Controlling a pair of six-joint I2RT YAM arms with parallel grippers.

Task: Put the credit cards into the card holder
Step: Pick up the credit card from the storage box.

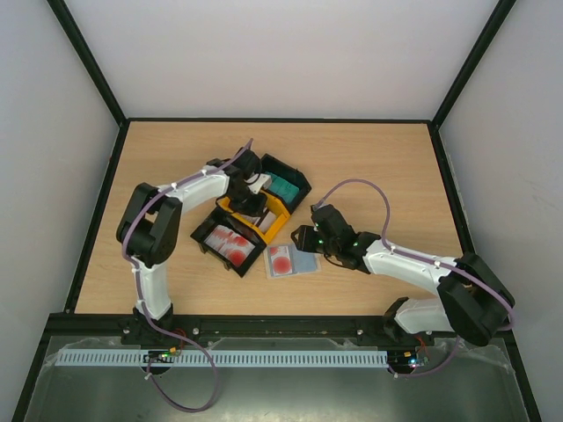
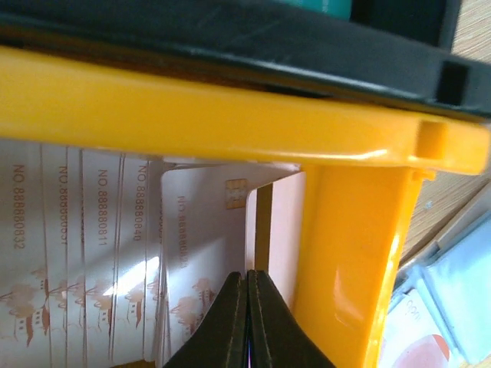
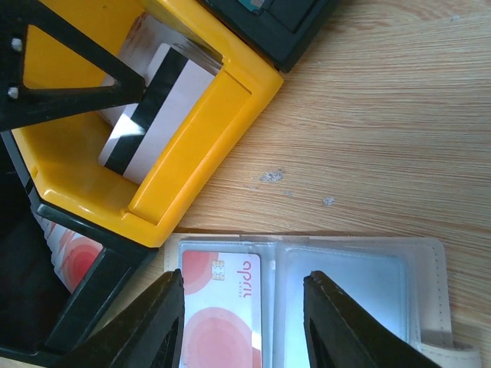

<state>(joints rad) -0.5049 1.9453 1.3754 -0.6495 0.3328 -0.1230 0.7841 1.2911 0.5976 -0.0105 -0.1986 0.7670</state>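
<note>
Two claws: the left claw point(image 2: 247, 287) is pressed shut, the right claw point(image 3: 244, 307) stands half open and carries nothing.
Left claw grip: its tips appear to pinch the edge of the striped card point(image 3: 157, 115); this is read mainly from the right wrist view.
Striped card position: inside the yellow tray point(image 3: 207, 130), lifted off the stack below it and leaning.
Striped card axis: the long side runs roughly parallel to the tray's short end wall, the dark stripe along one long edge.
Card holder position: the card holder point(image 3: 345, 268) lies open and flat on the table point(image 3: 368, 115), just near and right of the yellow tray.
Card holder contents: one red-blotched card point(image 3: 222, 307) sits in the left pocket; the right pocket looks vacant.
Right claw position: hovering over the holder, its jaws straddling the filled left pocket.
Key relation: the holder lies to the near right of the left claw; the left arm has the card, the right arm is nearer the holder.
Other cards: a red-blotched stack point(image 1: 230, 244) in the near black tray, a teal card point(image 1: 283, 186) in the far one.
Hidden: pocket mouths cannot be made out; the holder's near edge is cut off; the yellow tray's stack cannot be counted.
</note>
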